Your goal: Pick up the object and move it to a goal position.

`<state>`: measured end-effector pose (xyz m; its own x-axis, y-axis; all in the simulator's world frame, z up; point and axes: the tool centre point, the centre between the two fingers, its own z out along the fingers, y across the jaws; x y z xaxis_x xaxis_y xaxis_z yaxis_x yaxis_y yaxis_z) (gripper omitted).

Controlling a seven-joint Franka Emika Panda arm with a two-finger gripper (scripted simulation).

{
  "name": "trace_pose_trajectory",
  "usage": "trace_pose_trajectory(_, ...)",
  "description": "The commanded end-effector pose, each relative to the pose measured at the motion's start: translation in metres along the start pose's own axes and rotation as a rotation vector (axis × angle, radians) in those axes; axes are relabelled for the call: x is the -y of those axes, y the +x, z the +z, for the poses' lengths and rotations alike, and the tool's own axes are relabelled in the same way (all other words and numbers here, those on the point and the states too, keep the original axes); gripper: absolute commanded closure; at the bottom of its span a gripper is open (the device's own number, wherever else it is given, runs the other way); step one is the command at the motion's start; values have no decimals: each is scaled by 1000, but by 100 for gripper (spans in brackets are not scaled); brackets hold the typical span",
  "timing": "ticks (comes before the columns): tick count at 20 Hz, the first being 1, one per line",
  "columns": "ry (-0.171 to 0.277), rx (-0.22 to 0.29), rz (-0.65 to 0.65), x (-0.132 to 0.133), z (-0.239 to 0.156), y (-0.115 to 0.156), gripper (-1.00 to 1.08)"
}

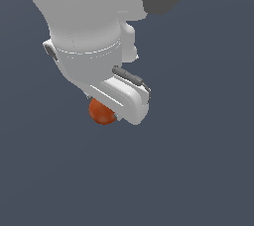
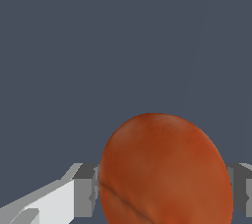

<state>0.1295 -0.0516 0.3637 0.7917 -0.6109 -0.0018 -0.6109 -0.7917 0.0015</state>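
A flat, featureless slate-blue background fills both views, with no table edge, horizon, shadow or goal marker to be seen, so it is not possible to say whether the scene sits on a surface or hangs in open space. Against it, the small orange-red ball with a mottled, faintly veined skin lies directly between the two fingers of the white Panda gripper: in the wrist view the ball fills the gap between the grey pads, one pad meeting its flank on either side with no background showing at the contact, so the fingers look closed onto the ball rather than standing apart from it. The ball is round, so it has no long axis to align with; what matters is that it sits centred across the finger span and near the fingertips rather than deep in the palm. From here the carry to the goal would depend on that pinch holding, since a smooth sphere held near the tips could roll out. Much is hidden: the exterior view shows only small bits of both fingertips, the white hand covers the upper part of the ball, and the wrist view cuts off the ball's lower edge and most of the far pad.
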Motion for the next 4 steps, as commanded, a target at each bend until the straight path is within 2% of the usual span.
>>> trace_pose_trajectory(1, 1, -2, 0, 1, -4, 0, 108)
trace_pose_trajectory(4, 1, -2, 0, 1, -4, 1, 108)
